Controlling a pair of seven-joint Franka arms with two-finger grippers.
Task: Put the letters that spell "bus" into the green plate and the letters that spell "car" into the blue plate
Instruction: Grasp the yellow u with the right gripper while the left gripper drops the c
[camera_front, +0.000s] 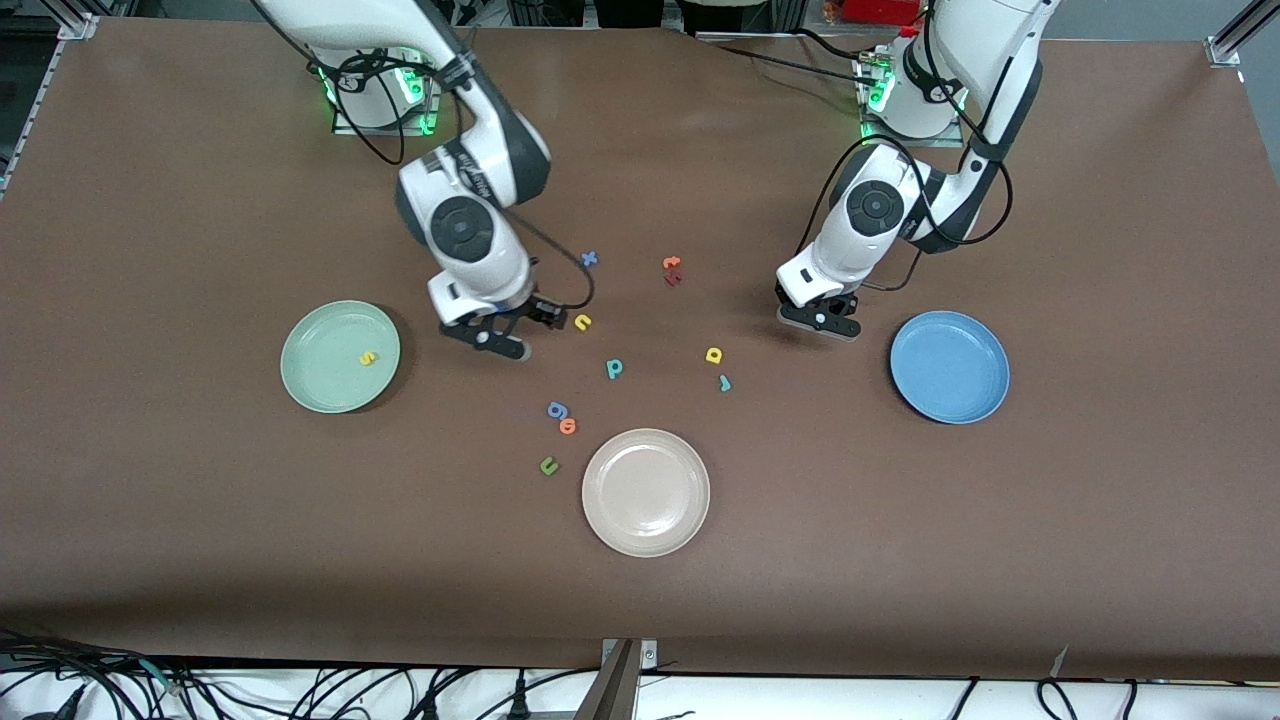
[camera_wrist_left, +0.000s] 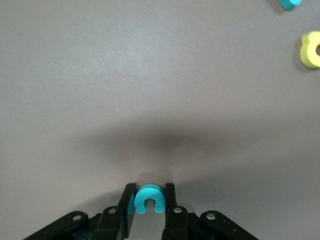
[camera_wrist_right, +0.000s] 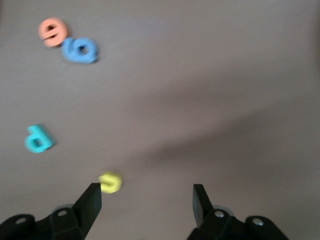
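L gripper pinching teal c; R gripper spread wide by yellow u.

Front view, scanning across: green plate (camera_front: 340, 357) at the right arm's end w/ yellow s (camera_front: 367, 357) already in it. Right gripper (camera_front: 497, 340) hovering just off that plate, fingers apart & empty; yellow u (camera_front: 582, 321) sits just beside it, toward table centre, outside one fingertip in its wrist view, so a short sideways shift is needed, I'd judge. Teal b (camera_front: 614, 369) near; yellow a (camera_front: 714, 354) & teal r (camera_front: 725, 382) mid-table. Left gripper (camera_wrist_left: 149, 201) low at table, clamped on teal c (camera_wrist_left: 149, 198), c's opening facing its wrist. Blue plate (camera_front: 949, 366) is empty, just beside it.
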